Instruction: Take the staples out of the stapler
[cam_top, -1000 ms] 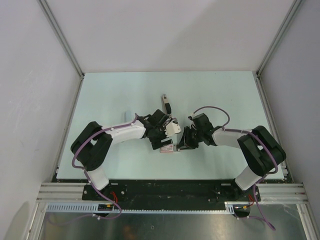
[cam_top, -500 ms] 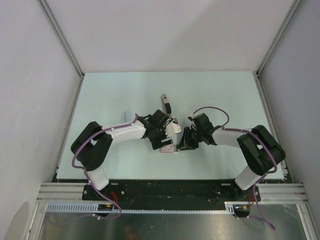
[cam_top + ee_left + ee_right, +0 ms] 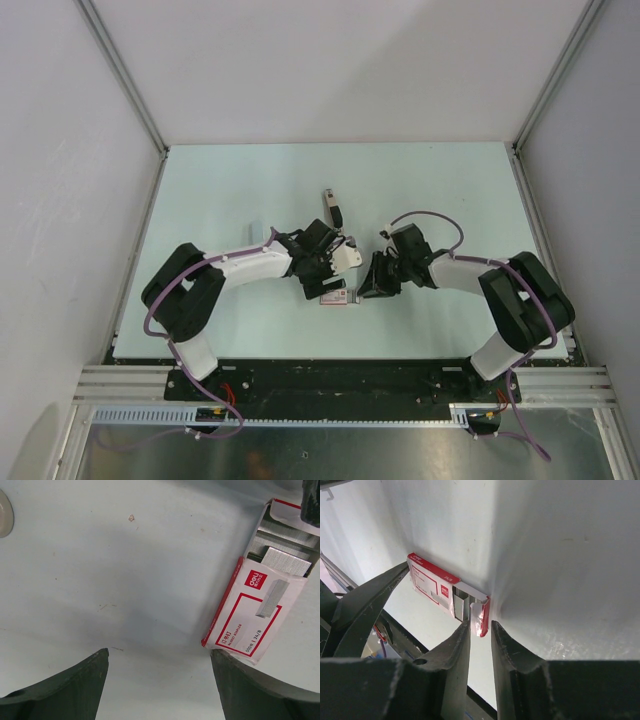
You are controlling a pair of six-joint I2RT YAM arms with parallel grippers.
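The stapler point(image 3: 332, 208) lies on the table beyond both grippers, apart from them; it is out of both wrist views. A red-and-white staple box point(image 3: 335, 296) lies between the grippers, and its open end shows grey staple strips point(image 3: 285, 560) inside. My left gripper point(image 3: 159, 652) is open wide and empty over bare table, with its right finger tip at the box's point(image 3: 255, 615) near corner. My right gripper point(image 3: 479, 624) is closed to a narrow gap with the box's end flap point(image 3: 482, 616) between its tips.
A small grey object point(image 3: 258, 232) lies left of the left wrist. The table's front edge point(image 3: 340, 358) runs just below the box. The left gripper's dark finger point(image 3: 365, 610) shows beside the box in the right wrist view. White walls enclose the table.
My right gripper and wrist have shifted slightly to the right, but the box has stayed in place. The left arm and the stapler have not moved.
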